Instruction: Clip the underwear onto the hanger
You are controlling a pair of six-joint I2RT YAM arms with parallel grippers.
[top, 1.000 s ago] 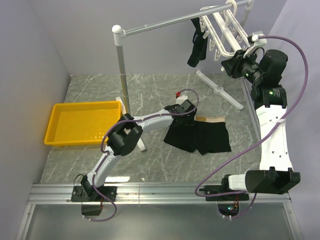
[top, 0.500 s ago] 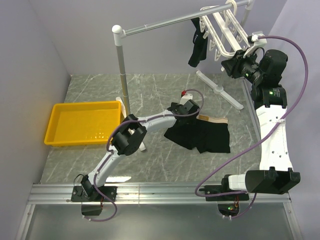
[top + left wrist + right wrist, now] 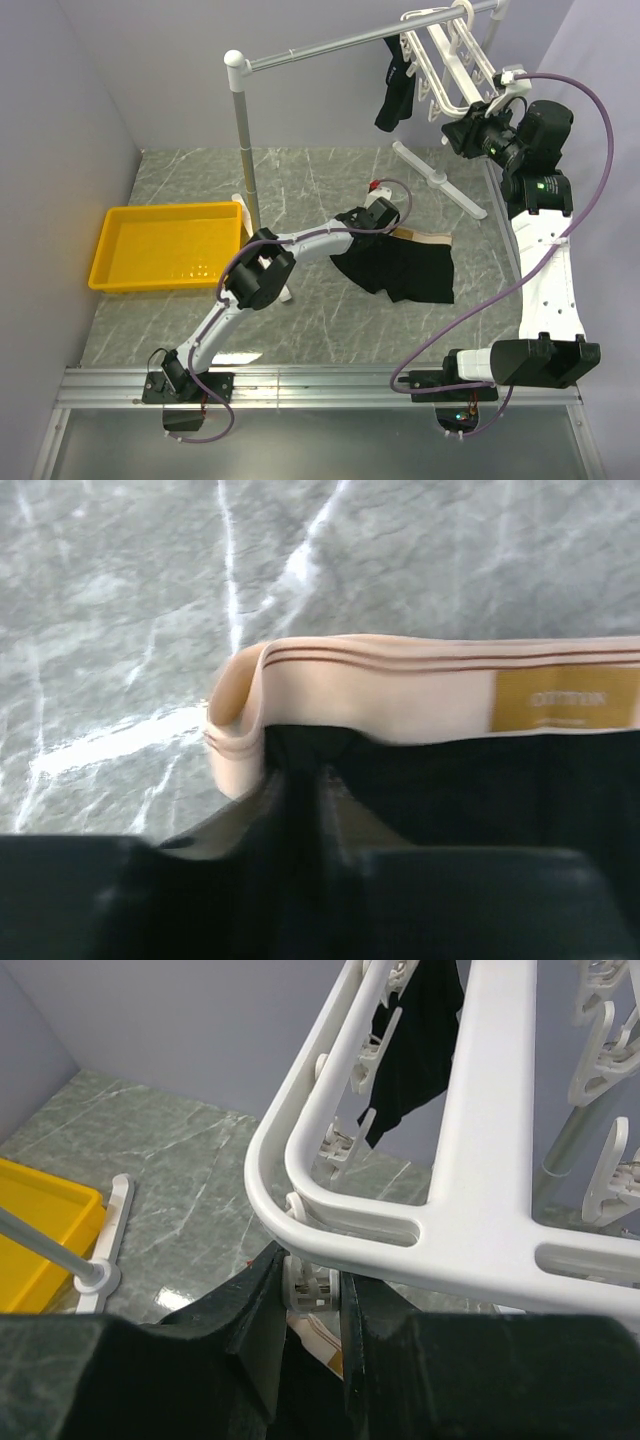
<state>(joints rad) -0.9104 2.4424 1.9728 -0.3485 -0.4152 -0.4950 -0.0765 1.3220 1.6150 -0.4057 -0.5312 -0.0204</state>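
The underwear, black with a tan waistband, lies on the marble table right of centre. My left gripper is at its upper left corner, shut on the black cloth just under the waistband's folded end. The white hanger hangs from the rail at the top right. My right gripper is up under the hanger's near corner. It is shut on a small white clip dangling there. Part of the tan band shows far below between those fingers.
A yellow tray sits at the left. The grey rail stand's post rises mid-table, and its white foot bar lies behind the underwear. A small all-black garment hangs from the hanger's left end.
My left gripper slid a little to the right onto the underwear's corner and shut on the cloth, which has bunched slightly at that side. The right arm has not moved.
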